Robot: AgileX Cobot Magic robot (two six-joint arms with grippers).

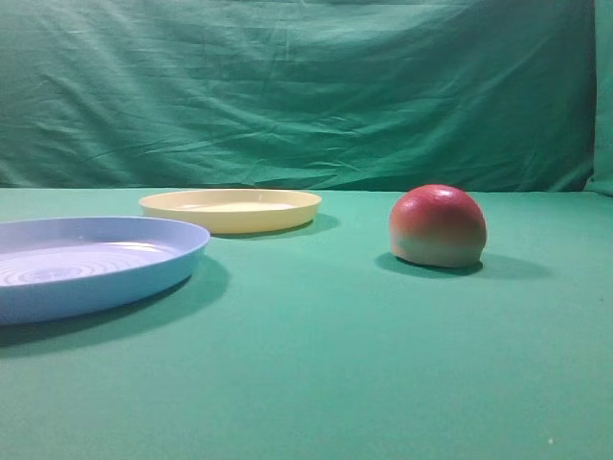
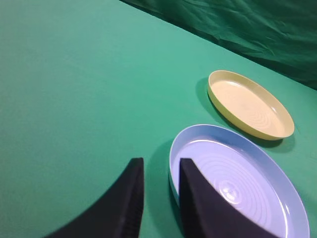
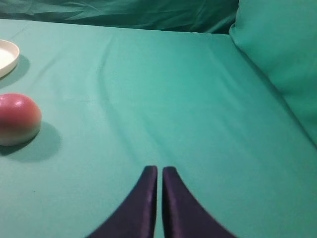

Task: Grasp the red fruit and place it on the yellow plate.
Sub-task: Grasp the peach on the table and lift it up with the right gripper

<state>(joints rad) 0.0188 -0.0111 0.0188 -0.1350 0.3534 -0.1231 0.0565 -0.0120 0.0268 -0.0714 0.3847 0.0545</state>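
Task not yet begun. Green cloth-covered table (image 1: 316, 364): bare between fruit and target. Large light-blue ringed plastic plate (image 1: 91, 264): beside the target, off the direct path. Shallow pale-yellow round plastic plate (image 1: 231, 209): empty. Smooth dome-shaped red fruit (image 1: 438, 226): resting on the cloth, well apart from both plates, ungrasped. Right gripper (image 3: 159, 173): pressed together, empty, near the fruit. Left gripper (image 2: 159, 171): slightly spread, empty.

I see soft, even light from above, bright enough throughout. The red fruit (image 1: 438, 226) carries a small glare spot and drops a faint shadow to its right. The blue plate (image 2: 237, 183) glints in its rings. Near fingertips (image 3: 148, 198) look slightly blurred; colours have a green cast.
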